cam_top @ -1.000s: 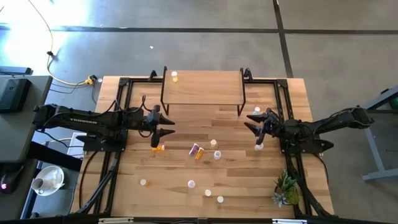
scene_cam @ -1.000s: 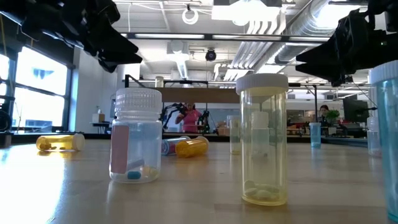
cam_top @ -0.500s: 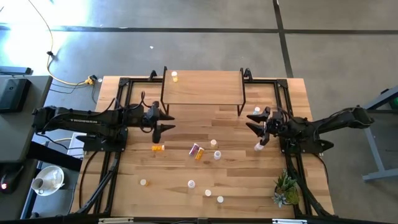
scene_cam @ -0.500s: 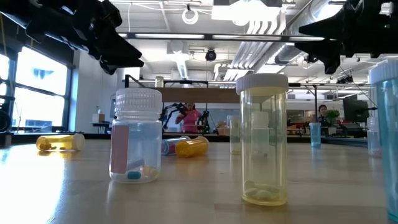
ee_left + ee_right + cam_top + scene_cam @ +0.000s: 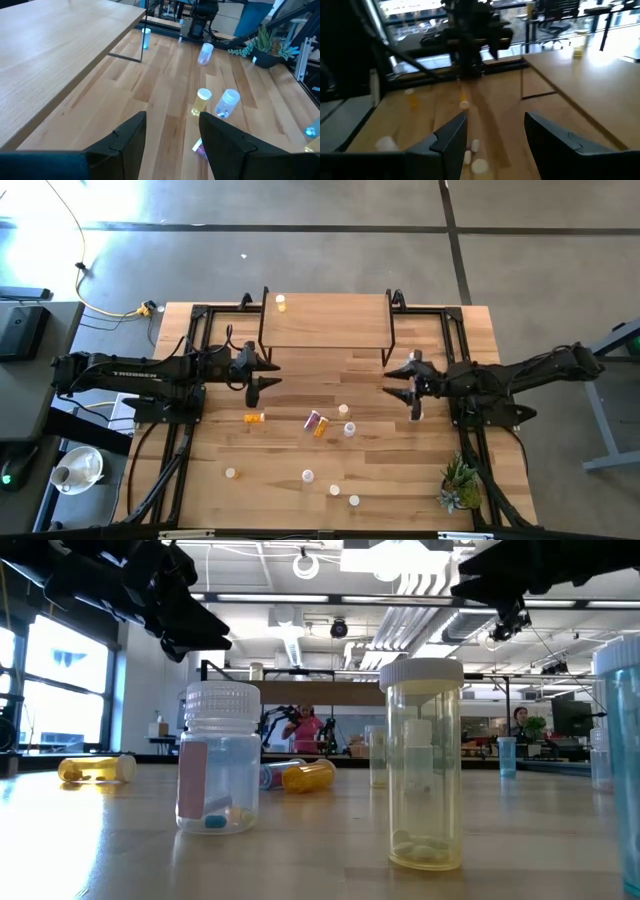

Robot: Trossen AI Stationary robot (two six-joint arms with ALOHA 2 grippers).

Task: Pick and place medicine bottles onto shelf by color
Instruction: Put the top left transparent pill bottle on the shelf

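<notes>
Medicine bottles stand or lie scattered on the tabletop: an orange one (image 5: 254,418) lies on its side, and a pink and an orange one (image 5: 316,422) lie together at mid-table. Several white-capped ones (image 5: 307,476) stand nearer the front. One yellowish bottle (image 5: 281,302) stands on the far left corner of the light-wood shelf (image 5: 325,322). My left gripper (image 5: 265,377) hovers open and empty just in front of the shelf's left leg (image 5: 172,117). My right gripper (image 5: 398,376) hovers open and empty in front of the shelf's right leg (image 5: 495,120), above a white-capped bottle (image 5: 416,416).
A small potted plant (image 5: 458,485) stands at the near right corner. Black frame rails (image 5: 180,450) run along both sides of the table. Another bottle (image 5: 413,357) stands beside the shelf's right leg. In the low view three bottles (image 5: 425,765) stand close to the camera.
My left gripper has barely moved from beside the lying orange bottle, which stays in place. My right gripper has lifted away from the white-capped bottle at the right and swung level toward the table's left; that bottle stays on the table.
</notes>
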